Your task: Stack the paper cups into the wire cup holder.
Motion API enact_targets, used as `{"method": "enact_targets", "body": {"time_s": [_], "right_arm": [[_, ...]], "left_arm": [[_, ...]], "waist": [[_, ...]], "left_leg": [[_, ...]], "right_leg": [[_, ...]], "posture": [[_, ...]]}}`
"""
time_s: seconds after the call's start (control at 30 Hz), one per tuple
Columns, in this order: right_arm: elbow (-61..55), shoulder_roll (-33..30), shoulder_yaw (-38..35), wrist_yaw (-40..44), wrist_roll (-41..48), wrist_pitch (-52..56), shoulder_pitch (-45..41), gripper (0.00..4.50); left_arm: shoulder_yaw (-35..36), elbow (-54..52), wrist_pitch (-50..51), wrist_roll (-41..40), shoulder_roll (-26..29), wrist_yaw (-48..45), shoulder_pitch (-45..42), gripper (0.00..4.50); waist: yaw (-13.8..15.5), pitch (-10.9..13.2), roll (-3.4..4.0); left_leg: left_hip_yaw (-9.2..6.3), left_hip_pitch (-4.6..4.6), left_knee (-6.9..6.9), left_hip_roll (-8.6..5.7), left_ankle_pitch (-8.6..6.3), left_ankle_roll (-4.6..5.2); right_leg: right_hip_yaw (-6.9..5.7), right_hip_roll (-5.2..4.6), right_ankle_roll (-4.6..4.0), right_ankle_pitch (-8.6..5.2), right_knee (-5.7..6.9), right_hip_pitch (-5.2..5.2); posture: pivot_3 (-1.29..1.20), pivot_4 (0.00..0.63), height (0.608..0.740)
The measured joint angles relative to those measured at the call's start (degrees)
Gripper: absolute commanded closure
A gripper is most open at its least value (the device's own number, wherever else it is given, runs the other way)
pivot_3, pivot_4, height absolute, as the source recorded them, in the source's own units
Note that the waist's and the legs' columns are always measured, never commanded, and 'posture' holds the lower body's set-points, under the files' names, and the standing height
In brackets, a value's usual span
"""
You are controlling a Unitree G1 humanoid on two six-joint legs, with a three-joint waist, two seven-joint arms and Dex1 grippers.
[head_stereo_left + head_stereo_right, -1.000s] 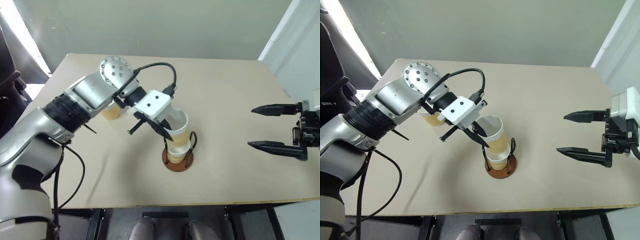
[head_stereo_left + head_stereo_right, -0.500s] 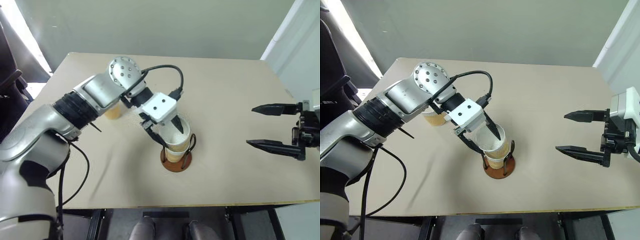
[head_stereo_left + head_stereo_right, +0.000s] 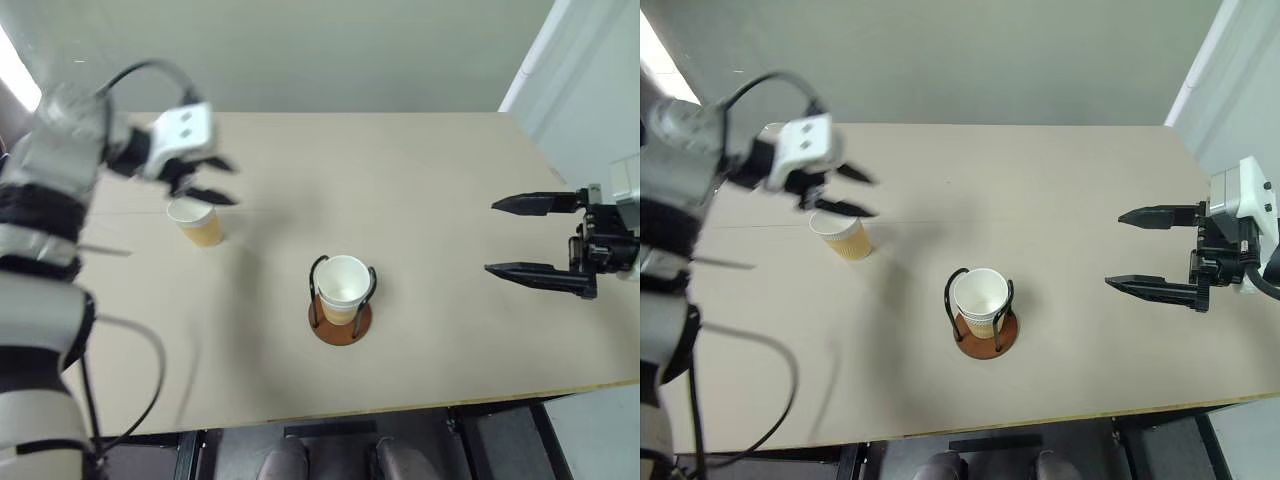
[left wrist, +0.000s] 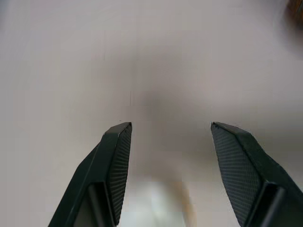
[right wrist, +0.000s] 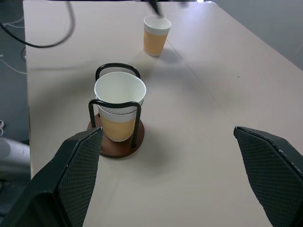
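Near the counter [image 3: 450, 200] centre: the wire cup holder [image 3: 340, 318], wooden base flat, black loops upright, with paper cups [image 3: 342, 286] nested inside, top rim about level with the loops' tops. Toward the left, well apart from the holder: one lone paper cup [image 3: 197, 221], upright, mouth up. Just above and beside that cup: the left end effector [image 3: 218, 181], fingers spread, pinching nothing, blurred in the head views. At the right edge of the counter: the right end effector [image 3: 522, 236], fingers spread wide, empty, pointing toward the holder, well apart from it.
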Motion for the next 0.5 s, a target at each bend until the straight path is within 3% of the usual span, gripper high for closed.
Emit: {"method": "enact_targets", "body": {"time_s": [0.2, 0.5], "right_arm": [[2.6, 1.4, 6.1, 1.3, -1.8, -1.4, -5.7, 0.00], [1.4, 1.2, 5.8, 1.6, -1.8, -0.4, -4.6, 0.00]], "left_arm": [[2.5, 4.6, -1.8, 7.4, -0.3, 2.3, 0.9, 1.67], [4.2, 13.2, -3.8, 13.9, -9.0, 7.3, 0.1, 1.67]], "waist": [[2.3, 0.0, -0.09], [2.0, 0.0, -0.10]], "left_leg": [[-0.29, -0.48, 0.39, -0.09, 0.01, 0.01], [-0.22, -0.45, 0.59, 0.00, 0.06, 0.05]], "right_leg": [[-0.28, -0.21, -0.01, 0.02, 0.05, -0.14], [-0.33, -0.19, -0.10, 0.13, 0.17, -0.11]], "posture": [[0.00, 0.150, 0.740], [0.00, 0.150, 0.740]]}}
